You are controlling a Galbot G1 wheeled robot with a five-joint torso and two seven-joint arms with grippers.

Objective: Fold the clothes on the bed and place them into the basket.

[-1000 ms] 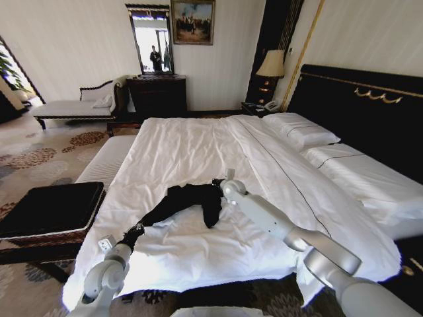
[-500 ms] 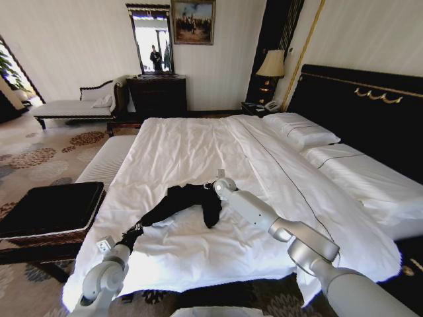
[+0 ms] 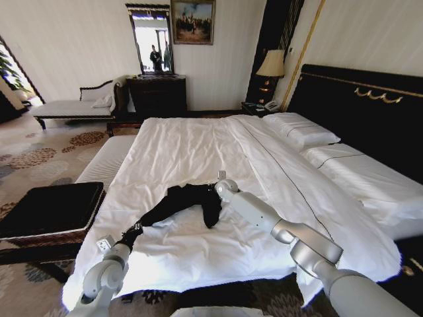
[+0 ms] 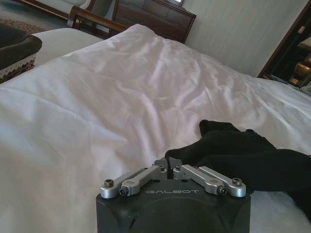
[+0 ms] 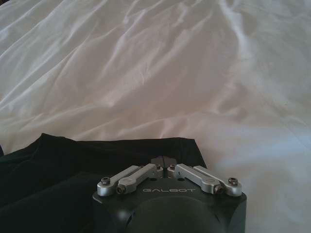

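1. The basket (image 3: 49, 208) is located at the far left of the head view, on a dark wooden bench beside the bed (image 3: 198, 145). Its black interior is seen from above, and a brown patterned rim runs along its near edge. A corner of it is also seen in the left wrist view (image 4: 17, 48).

2. The left gripper (image 3: 132, 232) is positioned near the bed's foot edge, at the lower-left end of the T-shirt (image 3: 185, 201). The left arm rises from the bottom of the head view and is angled up and to the right. In the left wrist view, the fingers of the left gripper (image 4: 170, 167) are pressed together on a pinch of the black fabric (image 4: 243, 160).

3. The T-shirt is laid crumpled on the white bedding, in the near half of the bed. Its long axis runs diagonally, from the left gripper at lower left to the right gripper at upper right. No lettering can be made out.

4. The right gripper (image 3: 215, 187) is set at the upper-right end of the T-shirt. The right arm is extended from the lower right corner of the head view, up and to the left, low over the bedding. In the right wrist view, the fingers of the right gripper (image 5: 163, 162) are closed at the edge of the black fabric (image 5: 73, 160).
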